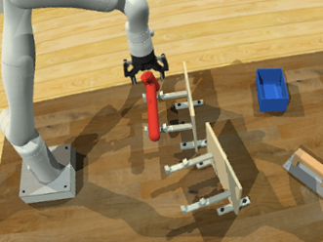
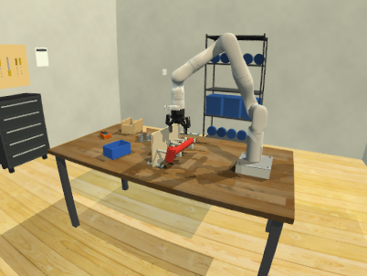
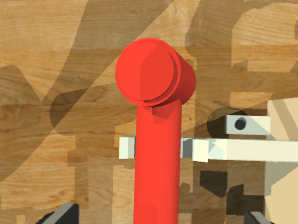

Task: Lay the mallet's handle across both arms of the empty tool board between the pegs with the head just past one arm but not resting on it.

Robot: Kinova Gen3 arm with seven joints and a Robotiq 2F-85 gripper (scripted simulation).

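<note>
Looking from the top, the red mallet (image 1: 152,109) lies across both arms of the far tool board (image 1: 190,100), head just past the farther arm — the gripper (image 1: 147,73) hangs open above that head, holding nothing. From the exterior, the mallet (image 2: 179,150) sits beside the near board (image 2: 161,143). At the wrist, the head (image 3: 152,72) is beyond the arm (image 3: 210,149).

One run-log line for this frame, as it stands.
gripper: open, above mallet head | mallet: across both arms of one tool board | other tool board: empty
</note>
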